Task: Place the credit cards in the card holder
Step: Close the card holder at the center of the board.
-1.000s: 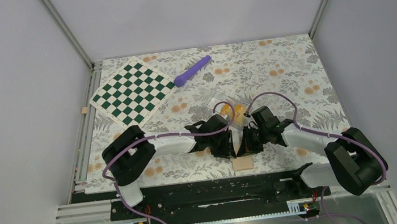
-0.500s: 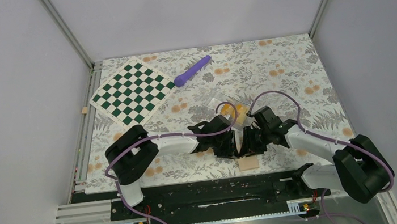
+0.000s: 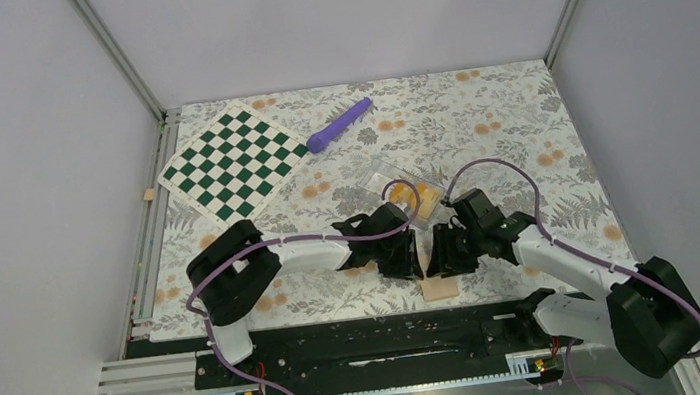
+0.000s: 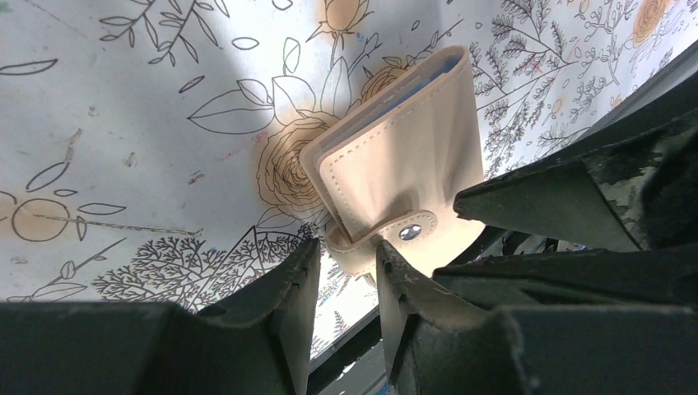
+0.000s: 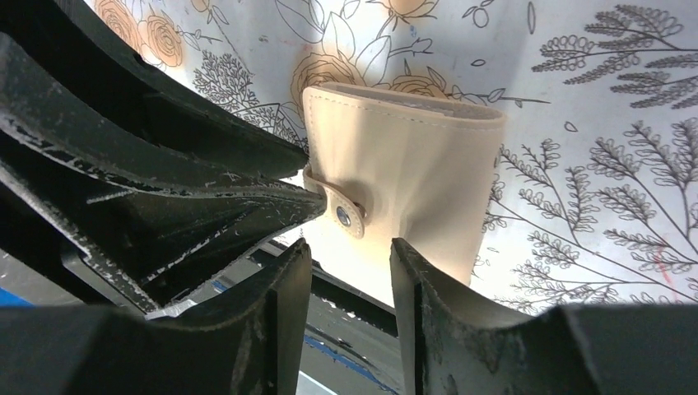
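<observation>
Small tan leather-like folding card holder (image 3: 439,288) lies shut at the 6 o'clock edge of the white floral tablecloth (image 3: 517,116). Its short strap with the dark snap dot, the snap tab (image 5: 350,216), looks fastened, so the step in hand is opening it. The left gripper (image 4: 346,259) sits at the holder's 11 o'clock, jaws parted narrowly around the tab's end, no clear pinch showing. The right gripper (image 5: 350,255) is at 1 o'clock, jaws spread and holding nothing, with the tab just beyond its tips. Both tips crowd the same spot, so split the roles. Use one gripper to press the body flat away from the strap. Use the other to close on the free end of the tab and peel it up off the snap, not sideways. The holder is light and may lift or slide towards the table edge unless it's pinned first. Keep the two sets of fingers from touching. The flat orange-yellow plastic credit cards (image 3: 423,196) appear to lie in the clear plastic case (image 3: 386,181) at the holder's 12 o'clock, near but apart; leave them until the flap is open. The green-and-white checkerboard mat (image 3: 233,161) at 10 o'clock and the purple cylindrical stick (image 3: 339,124) at 11 o'clock are well clear; ignore them.
</observation>
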You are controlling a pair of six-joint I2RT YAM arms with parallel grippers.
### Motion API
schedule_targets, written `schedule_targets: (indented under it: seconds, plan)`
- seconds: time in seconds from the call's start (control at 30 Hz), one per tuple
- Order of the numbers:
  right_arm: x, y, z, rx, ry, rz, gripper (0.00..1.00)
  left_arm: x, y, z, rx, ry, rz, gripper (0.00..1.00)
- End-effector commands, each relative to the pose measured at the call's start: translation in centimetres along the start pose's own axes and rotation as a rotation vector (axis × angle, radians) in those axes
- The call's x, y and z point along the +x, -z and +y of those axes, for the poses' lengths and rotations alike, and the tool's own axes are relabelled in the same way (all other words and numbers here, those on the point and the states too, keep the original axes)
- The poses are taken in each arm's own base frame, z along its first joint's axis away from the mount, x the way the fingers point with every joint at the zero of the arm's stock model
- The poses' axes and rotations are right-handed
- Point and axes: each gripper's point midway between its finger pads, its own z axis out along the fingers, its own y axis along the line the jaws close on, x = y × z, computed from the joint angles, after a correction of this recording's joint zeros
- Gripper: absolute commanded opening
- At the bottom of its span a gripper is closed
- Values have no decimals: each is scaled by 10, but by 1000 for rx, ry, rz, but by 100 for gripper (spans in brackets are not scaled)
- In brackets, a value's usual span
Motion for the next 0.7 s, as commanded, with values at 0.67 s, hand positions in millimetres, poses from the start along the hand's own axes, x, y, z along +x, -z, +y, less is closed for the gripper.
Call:
schedule_targets:
  seconds: [0.67]
  plan:
    - [-4,-16,-22,115,45,41,36,4,-3,9,-64,-15,23,32]
